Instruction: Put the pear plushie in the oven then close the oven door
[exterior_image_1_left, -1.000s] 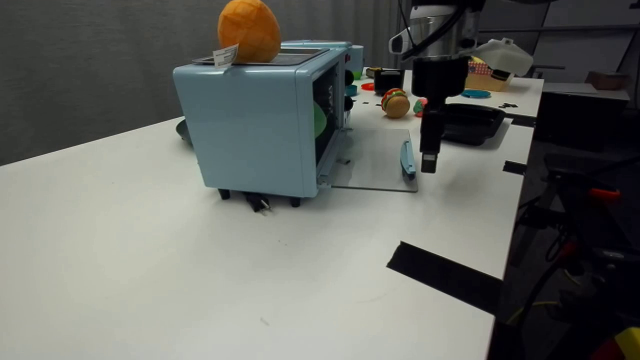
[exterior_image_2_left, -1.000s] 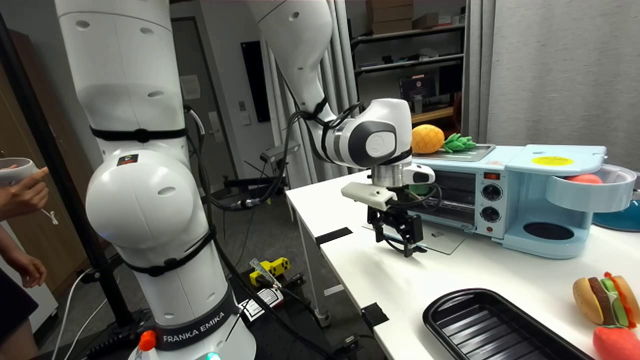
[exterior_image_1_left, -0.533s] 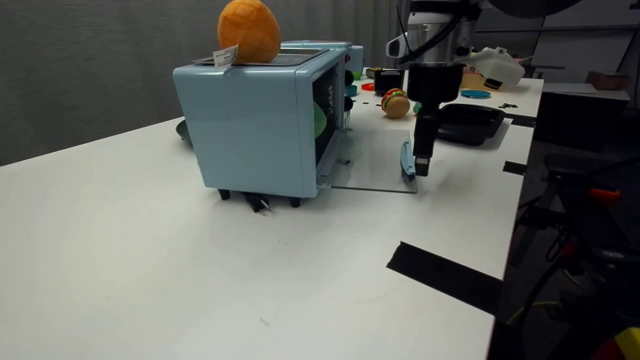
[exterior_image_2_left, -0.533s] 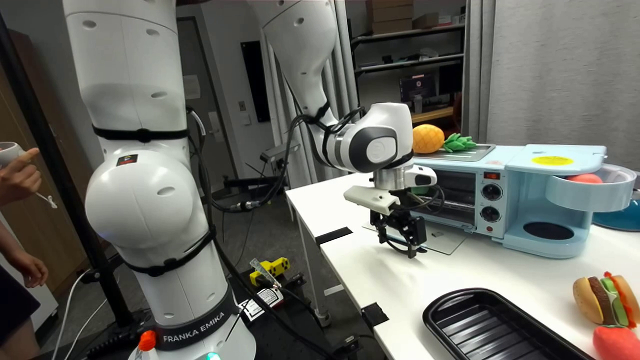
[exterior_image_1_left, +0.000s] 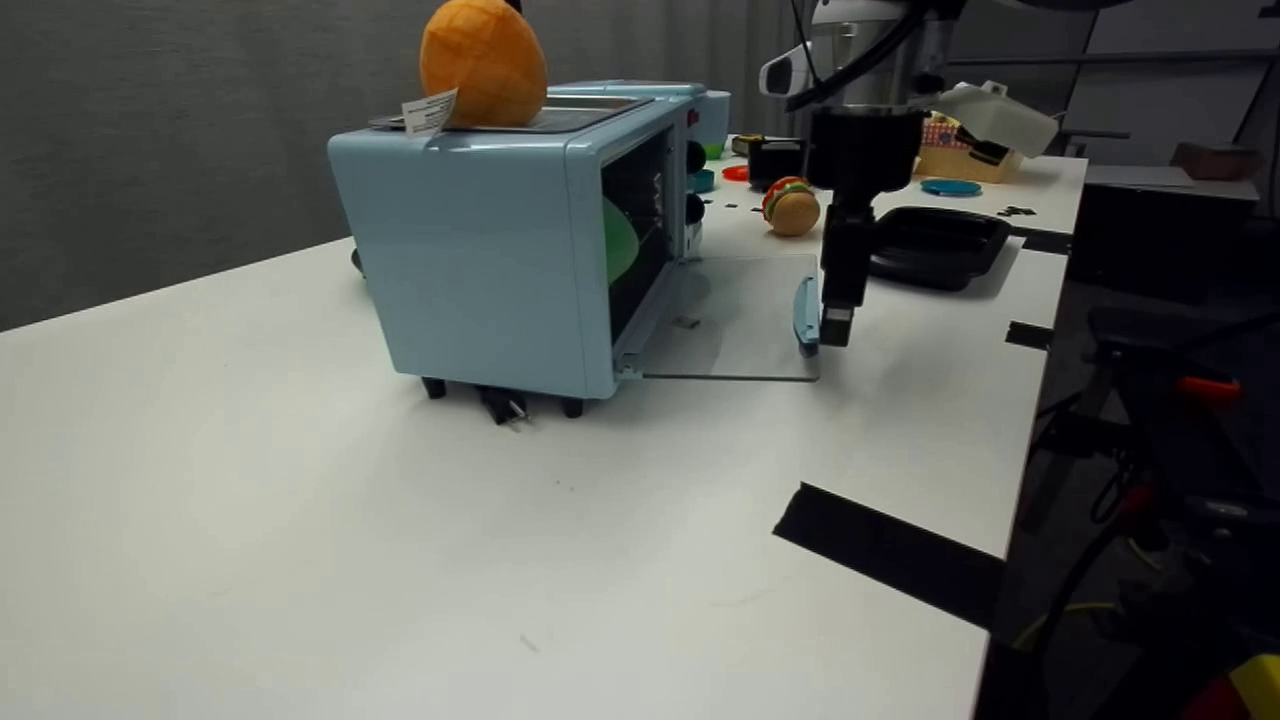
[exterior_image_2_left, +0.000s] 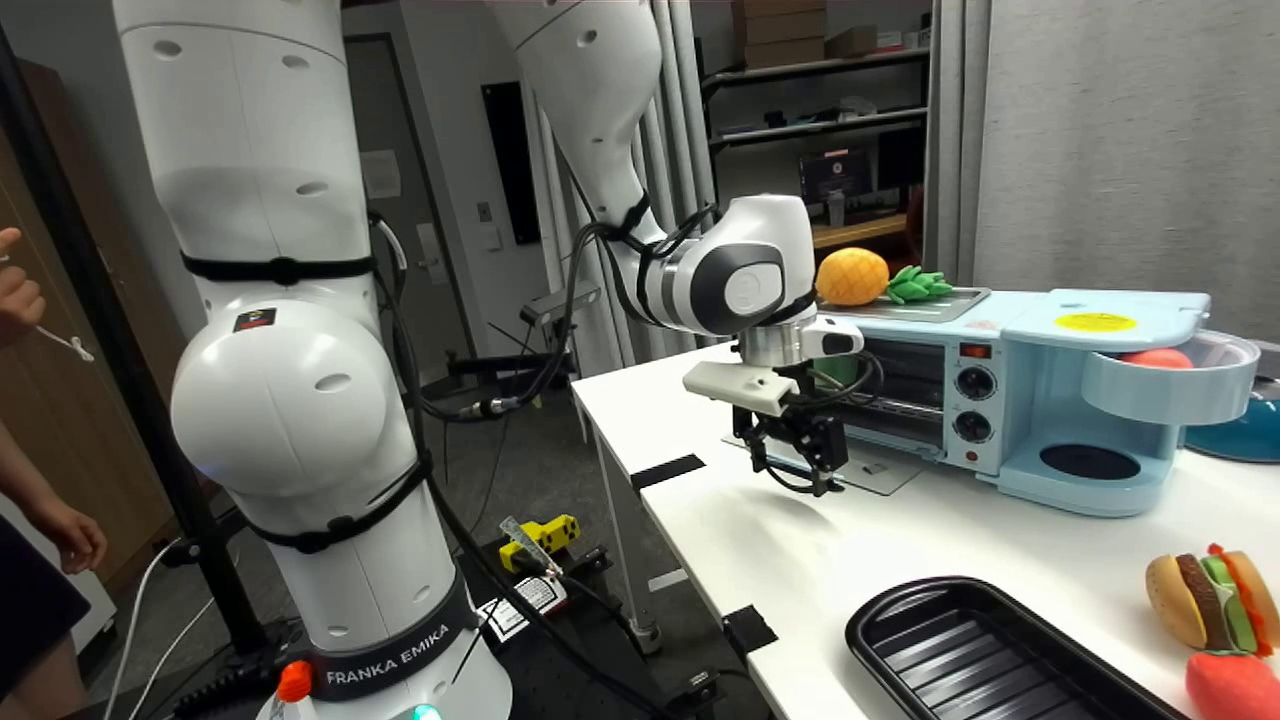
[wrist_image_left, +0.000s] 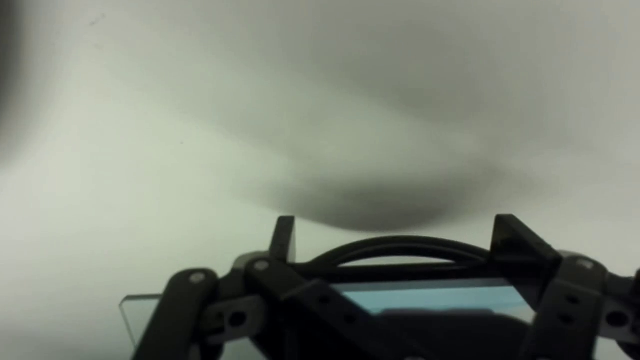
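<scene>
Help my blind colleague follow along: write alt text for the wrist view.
Open black jaws over a white table, a curved black strip between them. Partly hidden at the bottom: the clear oven door and its blue handle.

I look down on a white table (exterior_image_1_left: 400, 540) with strips of black tape (exterior_image_1_left: 890, 553). On it the light-blue oven (exterior_image_1_left: 470, 265) stands on black feet (exterior_image_1_left: 572, 408), a plug (exterior_image_1_left: 503, 404) lying between two; a black tray (exterior_image_2_left: 985, 655), a toy burger (exterior_image_2_left: 1205, 603) and a red toy (exterior_image_2_left: 1235, 687) lie apart from the oven.
</scene>
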